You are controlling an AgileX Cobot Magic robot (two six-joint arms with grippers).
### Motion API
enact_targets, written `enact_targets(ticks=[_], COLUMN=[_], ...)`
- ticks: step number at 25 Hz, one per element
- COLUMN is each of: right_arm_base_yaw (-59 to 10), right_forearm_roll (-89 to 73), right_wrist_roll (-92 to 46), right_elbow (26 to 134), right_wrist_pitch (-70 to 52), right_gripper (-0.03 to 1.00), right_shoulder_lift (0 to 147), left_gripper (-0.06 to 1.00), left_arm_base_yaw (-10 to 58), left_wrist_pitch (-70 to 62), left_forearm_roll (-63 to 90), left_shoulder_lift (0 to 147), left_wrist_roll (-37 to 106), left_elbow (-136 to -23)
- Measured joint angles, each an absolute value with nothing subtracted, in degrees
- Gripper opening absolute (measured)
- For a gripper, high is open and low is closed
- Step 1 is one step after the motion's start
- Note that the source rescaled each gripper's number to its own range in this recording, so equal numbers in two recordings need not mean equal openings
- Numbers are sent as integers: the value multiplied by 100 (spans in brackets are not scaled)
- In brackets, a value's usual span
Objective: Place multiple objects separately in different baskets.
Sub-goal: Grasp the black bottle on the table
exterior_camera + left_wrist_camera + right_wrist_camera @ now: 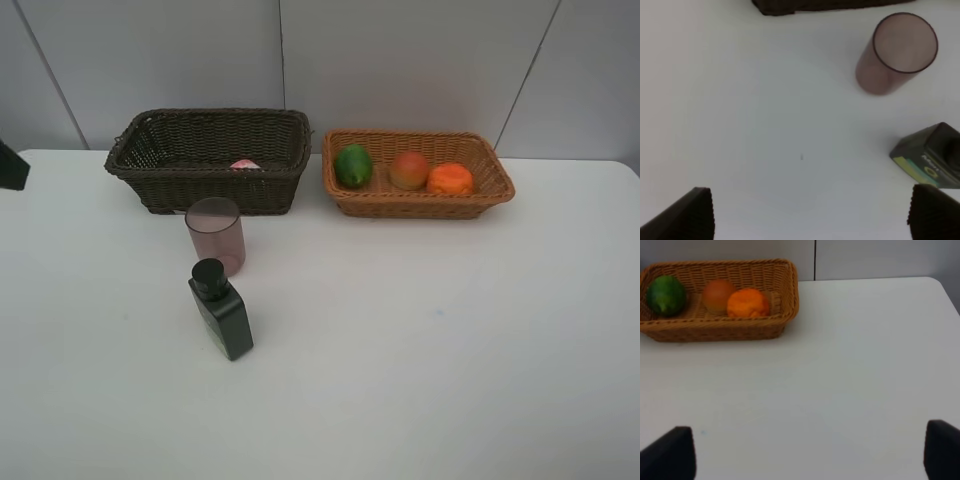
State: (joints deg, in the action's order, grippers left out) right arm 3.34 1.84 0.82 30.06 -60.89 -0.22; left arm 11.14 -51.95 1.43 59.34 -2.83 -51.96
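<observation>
Woven dark basket [215,193], tan basket [420,206], translucent cup [216,236], square black bottle [223,318], smooth white table [450,340], left gripper [810,216], right gripper [810,455], jaws apart.

A deep basket [210,190] is set left of a shallow basket [420,205] holding lime [353,165], peach [408,170], orange [450,179]; cup [215,235] and bottle [220,310] are placed before the former.
</observation>
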Motion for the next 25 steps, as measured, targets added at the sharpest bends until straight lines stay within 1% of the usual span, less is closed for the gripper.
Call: enact_targets(ticks=[8,13,17,22,25], right_arm_base_yaw=[334,334,334,334,334], right_forearm_roll=[184,184,184,184,184], right_wrist_roll=[82,82,82,82,82], right_elbow=[3006,3006,3006,3006,3006], right_wrist_pitch=[-6084,-6084,-6084,-6084,-6084], right_gripper=[99,99,99,99,99], right_shoulder_lift=[-22,-22,-22,-22,-22], left_gripper=[100,100,100,100,100], left_arm_base_yaw=[2595,3365,3621,3684,3684], left_wrist_pitch=[-5185,-5181,-5163,-5140,-5079], left_forearm_roll=[163,180,185,-35,-99], left_shoulder_lift=[7980,8754,8975,8980,8980], left_wrist_roll=[-1449,-2486,-3289,-4180,-4485], left_elbow=[-6325,-6539,-6542,-6521,-6348])
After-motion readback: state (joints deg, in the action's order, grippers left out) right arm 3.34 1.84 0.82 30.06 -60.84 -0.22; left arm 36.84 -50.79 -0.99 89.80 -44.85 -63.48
